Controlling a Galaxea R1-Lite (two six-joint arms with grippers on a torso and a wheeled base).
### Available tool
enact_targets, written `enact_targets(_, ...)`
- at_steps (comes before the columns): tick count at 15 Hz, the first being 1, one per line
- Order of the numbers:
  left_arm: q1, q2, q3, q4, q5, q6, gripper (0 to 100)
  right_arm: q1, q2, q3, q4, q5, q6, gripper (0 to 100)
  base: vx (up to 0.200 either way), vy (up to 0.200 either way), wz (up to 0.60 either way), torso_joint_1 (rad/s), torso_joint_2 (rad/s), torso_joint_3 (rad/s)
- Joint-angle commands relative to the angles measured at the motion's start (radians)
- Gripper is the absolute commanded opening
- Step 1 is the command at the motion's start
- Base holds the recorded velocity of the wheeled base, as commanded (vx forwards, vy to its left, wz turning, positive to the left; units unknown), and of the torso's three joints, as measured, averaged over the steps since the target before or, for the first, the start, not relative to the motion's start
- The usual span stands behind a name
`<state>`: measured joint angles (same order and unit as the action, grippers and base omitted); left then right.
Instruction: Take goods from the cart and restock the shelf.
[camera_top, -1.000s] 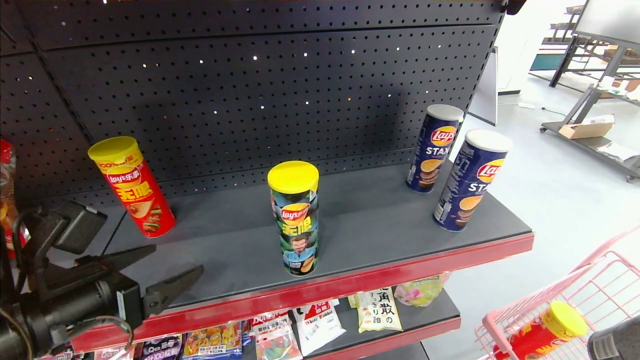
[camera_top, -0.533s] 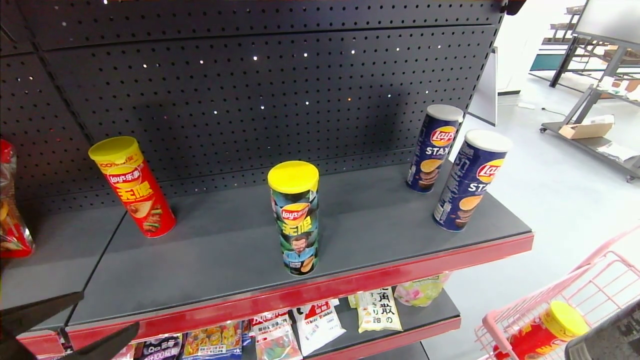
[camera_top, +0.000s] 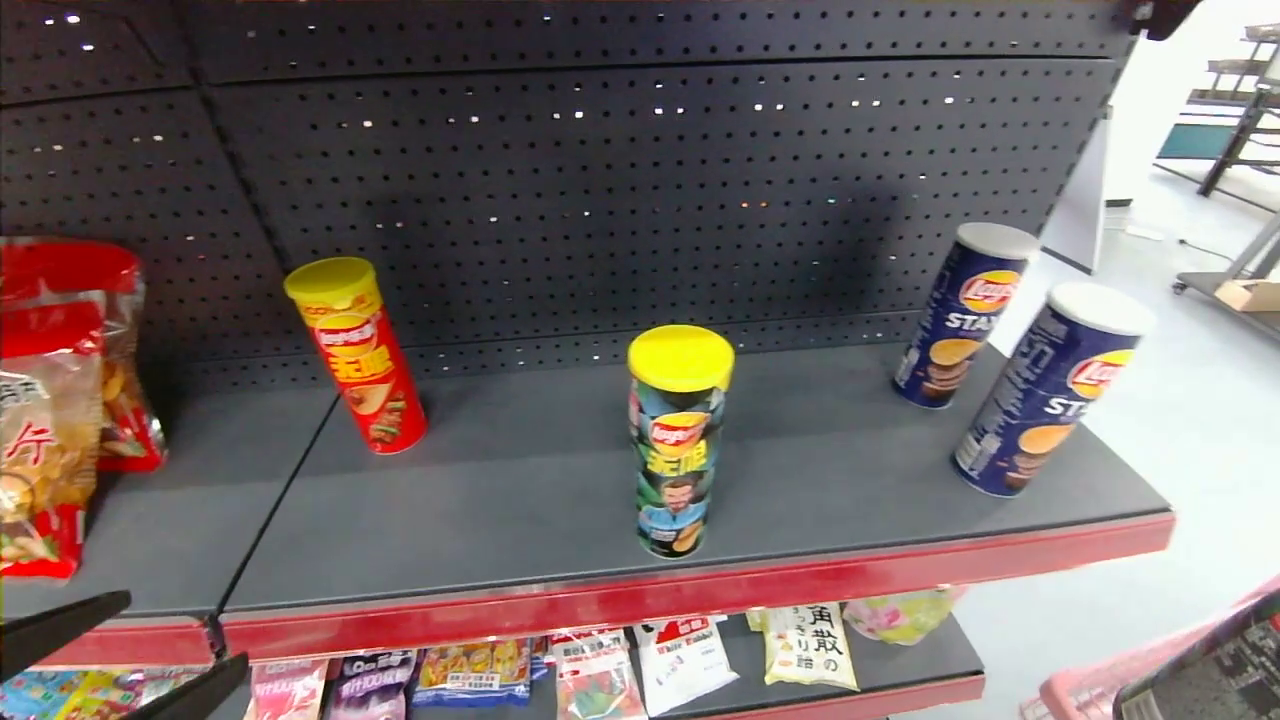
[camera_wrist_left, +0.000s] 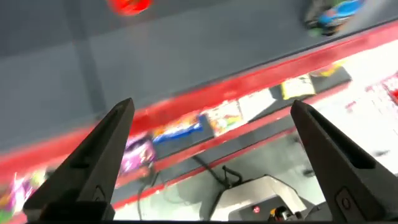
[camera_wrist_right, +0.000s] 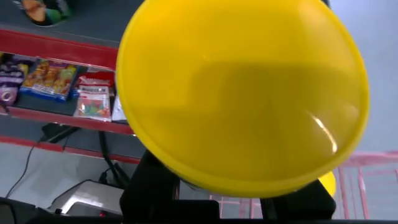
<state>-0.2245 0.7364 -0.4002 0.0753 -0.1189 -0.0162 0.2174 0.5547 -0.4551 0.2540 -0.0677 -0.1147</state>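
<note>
Left gripper (camera_wrist_left: 211, 104) hangs below the shelf's (camera_top: 820, 470) red front edge, fingers spread wide. Right gripper (camera_wrist_right: 230, 208) is off the shelf at a chip can (camera_wrist_right: 242, 93) whose round, glossy yellow lid faces its camera; it grips the can. On the shelf stand a front navy can (camera_top: 1050, 390), a rear navy can (camera_top: 960, 315), a teal can (camera_top: 678, 440) and a red can (camera_top: 362, 360).

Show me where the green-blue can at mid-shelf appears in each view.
Head view: green-blue can stands centre, near the red shelf edge.
Left wrist view: blurred can just behind that edge.
Right wrist view: seemingly its base, behind that edge.
Shared landmark: the red shelf edge.
</note>
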Motion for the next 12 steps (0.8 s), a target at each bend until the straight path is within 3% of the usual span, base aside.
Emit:
enact_targets(1,0.001,0.006,0.001,0.0,-0.001,-0.001,100,0.0,0.002,0.0,0.001,0.0,0.0,0,0.0,0.0,0.6,0.007,0.0,0.007)
enact_targets(4,0.001,-0.006,0.004,0.001,0.001,-0.001,100,0.002,0.019,-0.028,-0.002,0.046,-0.003,0,0.0,0.0,0.2,0.001,0.0,0.002)
enact_targets(7,0.001,-0.074,0.046,0.001,0.001,-0.001,100,0.016,0.222,-0.154,-0.05,0.131,-0.008,0,0.0,0.0,0.0,0.0,0.0,0.0)
enact_targets(9,0.001,-0.077,0.05,0.001,0.002,-0.001,100,0.023,0.347,-0.174,-0.156,0.134,-0.002,0,0.0,0.0,0.0,0.0,0.0,0.0)
enact_targets(10,0.001,-0.084,0.05,0.0,0.01,-0.001,100,0.003,0.525,-0.178,-0.383,0.169,0.006,0,0.0,0.0,0.0,0.0,0.0,0.0)
enact_targets(12,0.001,-0.092,0.055,-0.002,0.007,-0.007,100,0.003,0.686,-0.212,-0.569,0.215,-0.002,0,0.0,0.0,0.0,0.0,0.0,0.0)
